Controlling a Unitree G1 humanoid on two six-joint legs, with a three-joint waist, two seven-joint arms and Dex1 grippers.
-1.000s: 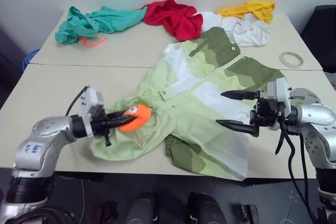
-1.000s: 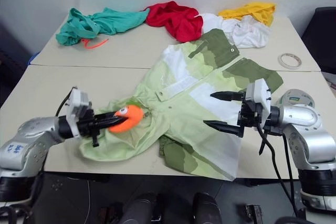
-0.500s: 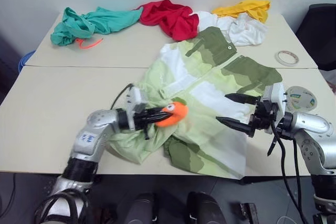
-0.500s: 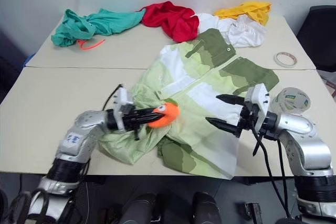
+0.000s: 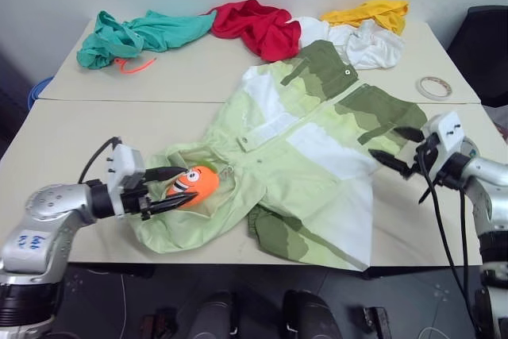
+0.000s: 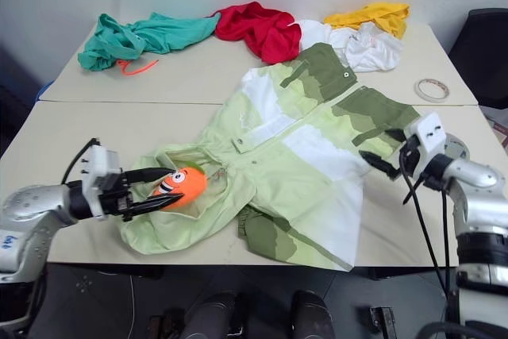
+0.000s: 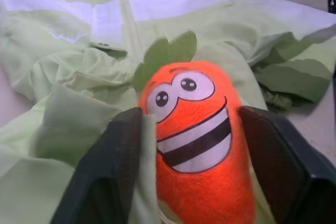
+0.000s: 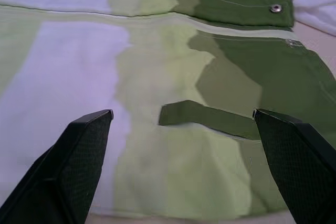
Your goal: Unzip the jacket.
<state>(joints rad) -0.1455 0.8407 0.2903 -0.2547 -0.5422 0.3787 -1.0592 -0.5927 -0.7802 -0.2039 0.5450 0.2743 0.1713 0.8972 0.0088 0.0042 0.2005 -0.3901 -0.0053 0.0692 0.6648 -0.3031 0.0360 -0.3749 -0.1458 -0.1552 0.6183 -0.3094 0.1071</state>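
Head view: big cloth jacket in lime/white/olive blocks [image 5: 305, 144] spread flat mid-table, hem at 1 o'clock. 1 jacket, 4 other garments bunched at 12. Left gripper [image 5: 163, 190] at 8 o'clock, jaws parted round 1 orange plush carrot toy [image 5: 193, 185].

Left wrist: carrot sits betw. fingers, cloth fold alongside.

Right wrist: right gripper [image 8: 181, 135] wide, empty, over olive pocket flap.

Judgement: soft, light, bunches easily; pin cloth nr zip, pinch puller.
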